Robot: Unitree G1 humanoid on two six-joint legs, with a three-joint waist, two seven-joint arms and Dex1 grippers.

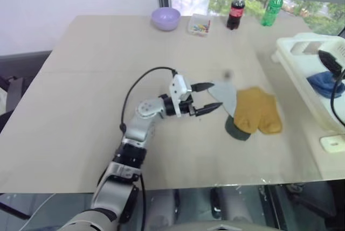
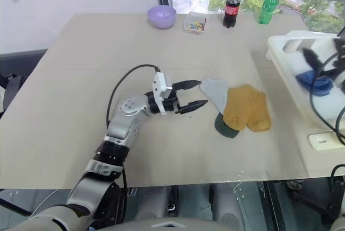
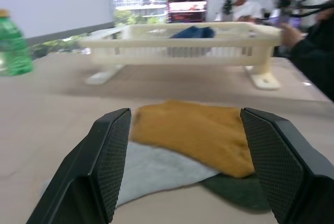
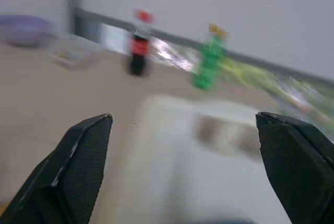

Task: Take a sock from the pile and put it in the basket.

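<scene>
Three socks make up the pile (image 1: 249,112) on the tabletop (image 1: 81,91): one pale grey, one mustard yellow, one dark green beneath. A fourth, blue sock (image 2: 314,82) lies in the basket (image 1: 302,69) at the right edge. Two bottles (image 1: 253,7) stand by one lilac bowl (image 1: 165,18). The left tool (image 1: 211,97) sits beside the pile, fingers apart, empty. The right wrist view shows the right tool (image 4: 185,166) spread wide over the basket

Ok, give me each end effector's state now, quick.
Left end effector: open, empty, at the edge of the pile.
Right end effector: open, empty, over the basket.
</scene>
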